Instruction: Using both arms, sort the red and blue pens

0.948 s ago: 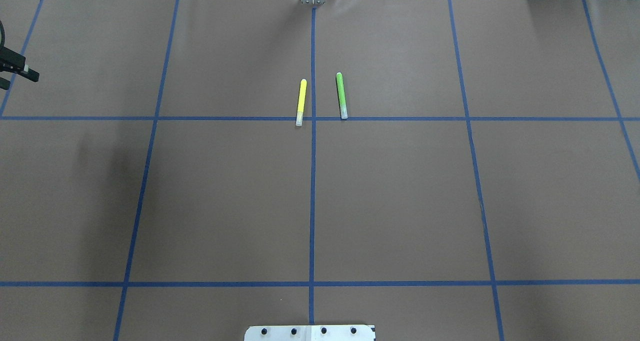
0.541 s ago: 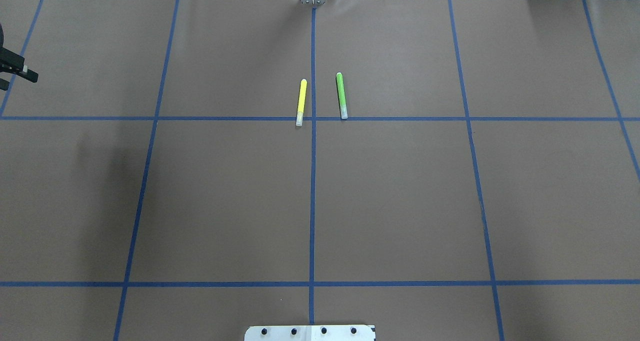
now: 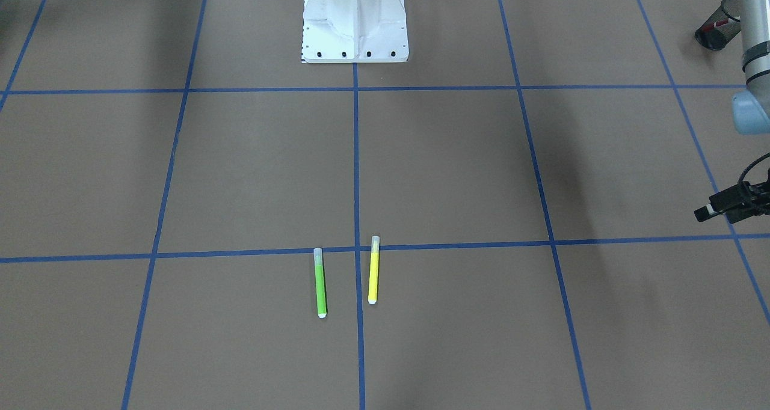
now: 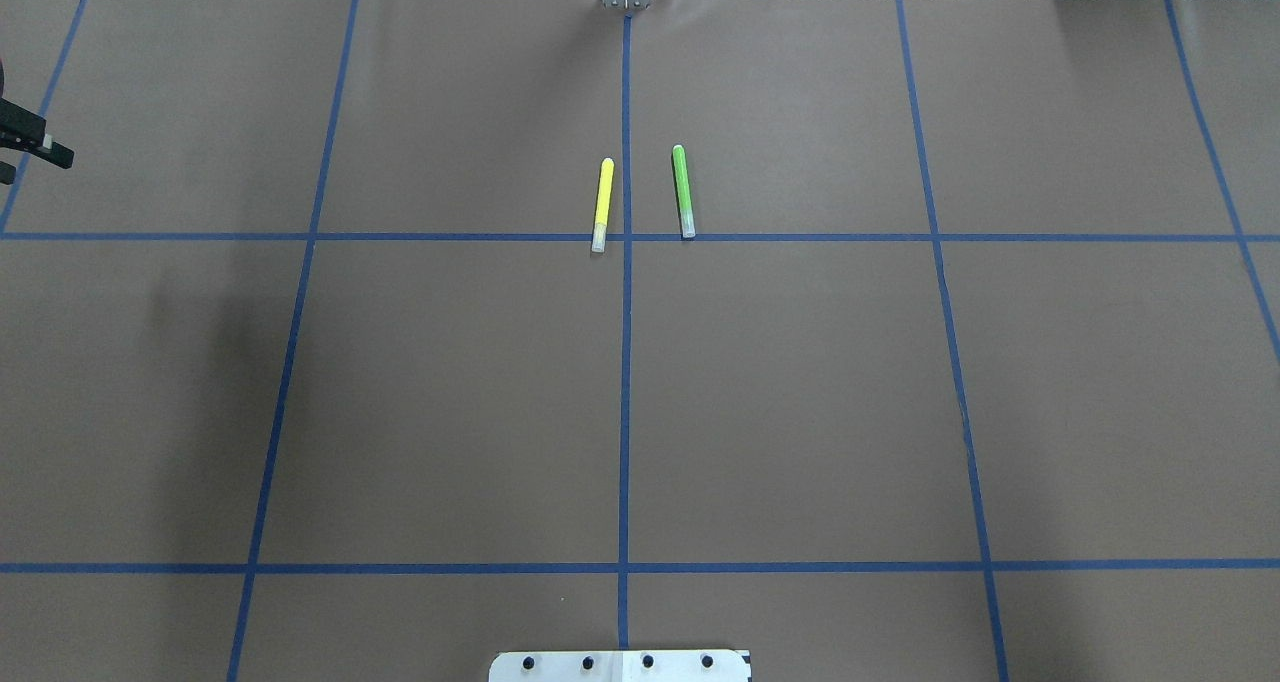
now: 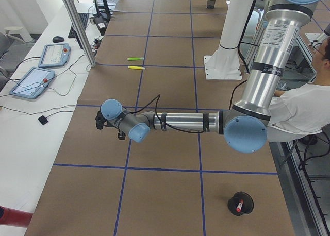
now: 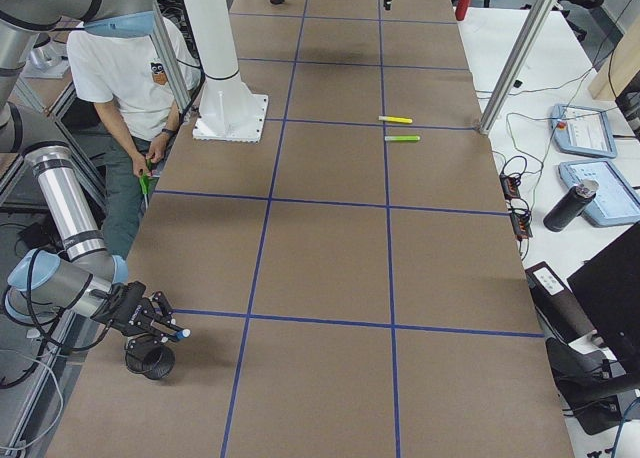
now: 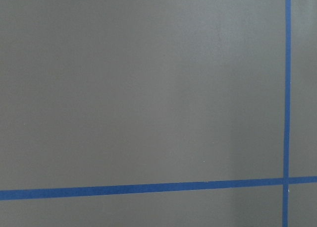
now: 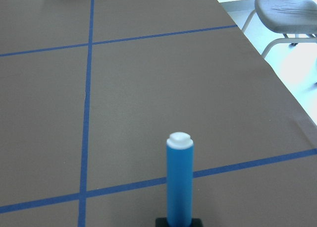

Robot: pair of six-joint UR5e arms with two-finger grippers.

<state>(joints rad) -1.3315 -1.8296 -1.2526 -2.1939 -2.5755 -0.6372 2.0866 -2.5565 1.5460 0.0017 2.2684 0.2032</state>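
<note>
The blue pen [image 8: 179,182], blue-bodied with a white tip, sticks out of my right gripper [image 8: 179,221], which is shut on it. In the exterior right view that gripper [image 6: 165,328] hovers just above a black mesh cup [image 6: 150,360] near the table's corner. The red pen [image 5: 238,206] stands in another black cup [image 5: 241,204] on my left side, and this cup [image 3: 716,31] also shows in the front-facing view. My left gripper [image 4: 50,150] hangs at the view's left edge, over bare table; its fingers are too cut off to tell open from shut.
A yellow highlighter [image 4: 603,205] and a green highlighter [image 4: 683,190] lie side by side at the table's far middle. The white robot base [image 4: 620,665] stands at the near edge. A person [image 5: 304,107] sits behind the robot. Tablets and cables lie beyond the far edge.
My left gripper has drifted slightly further towards the left edge of the overhead view. The highlighters have not moved.
</note>
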